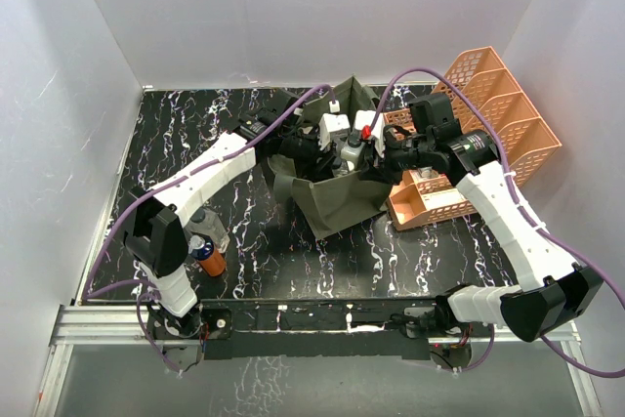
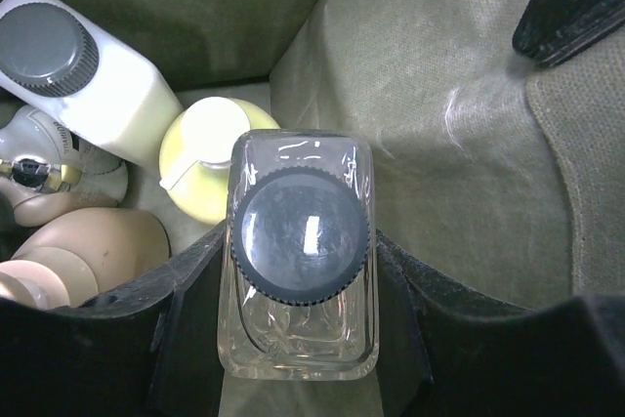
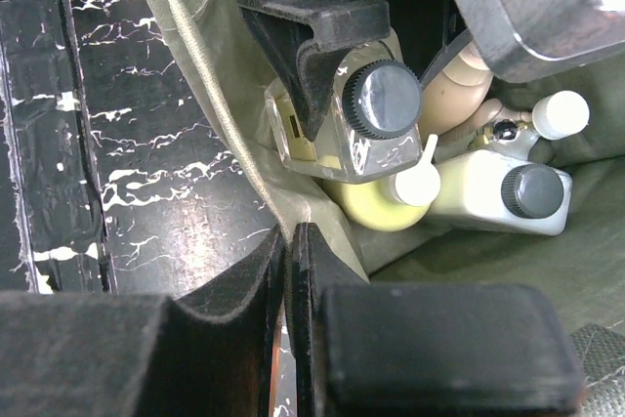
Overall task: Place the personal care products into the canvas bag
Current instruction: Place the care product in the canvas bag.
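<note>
Left wrist shows our left tool [image 2: 299, 271] clamping the clear bottle [image 2: 301, 227] close over the yellow bottle [image 2: 200, 168]; released here, it could tip. Our right tool [image 3: 293, 241] pinches the bag [image 3: 210, 95] rim.

An orange plastic lattice organizer [image 1: 503, 114] stands at the far right of the black, white-veined tabletop [image 1: 176, 134], close by the white wall [image 1: 586, 56]. Touching its near-left side sits a lower salmon tray [image 1: 435, 207], its small contents unclear.
</note>
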Controlling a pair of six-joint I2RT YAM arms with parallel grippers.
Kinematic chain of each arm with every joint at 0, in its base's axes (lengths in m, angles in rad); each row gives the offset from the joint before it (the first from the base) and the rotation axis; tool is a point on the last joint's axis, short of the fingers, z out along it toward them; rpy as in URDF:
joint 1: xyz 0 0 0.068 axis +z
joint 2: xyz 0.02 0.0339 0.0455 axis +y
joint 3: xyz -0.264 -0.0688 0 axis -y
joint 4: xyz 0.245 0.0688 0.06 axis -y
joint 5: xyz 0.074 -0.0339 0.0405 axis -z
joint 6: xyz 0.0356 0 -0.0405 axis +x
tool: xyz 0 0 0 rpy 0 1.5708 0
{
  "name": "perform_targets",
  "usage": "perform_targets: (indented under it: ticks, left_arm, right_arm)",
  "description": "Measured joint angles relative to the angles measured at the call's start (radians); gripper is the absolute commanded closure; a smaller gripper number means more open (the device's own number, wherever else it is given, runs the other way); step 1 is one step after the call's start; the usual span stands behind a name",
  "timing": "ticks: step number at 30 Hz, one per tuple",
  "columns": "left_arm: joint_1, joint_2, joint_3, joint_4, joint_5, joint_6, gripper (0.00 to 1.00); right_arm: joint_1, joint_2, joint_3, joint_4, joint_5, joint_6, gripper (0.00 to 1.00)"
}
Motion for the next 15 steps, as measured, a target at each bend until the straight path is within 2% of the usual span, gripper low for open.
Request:
perform_targets:
  ticks: [9, 15]
  left_arm:
    - [-0.001, 0.012, -0.003, 0.002, 0.077, 0.075, 1.0]
    - [-0.015, 0.028, 0.002, 0.018, 0.084, 0.074, 1.0]
  right_arm:
    - [0.0, 0.018, 0.032, -0.026, -0.002, 0.002, 0.91]
    - [0.0, 0.022, 0.037, -0.037, -0.004, 0.003, 0.91]
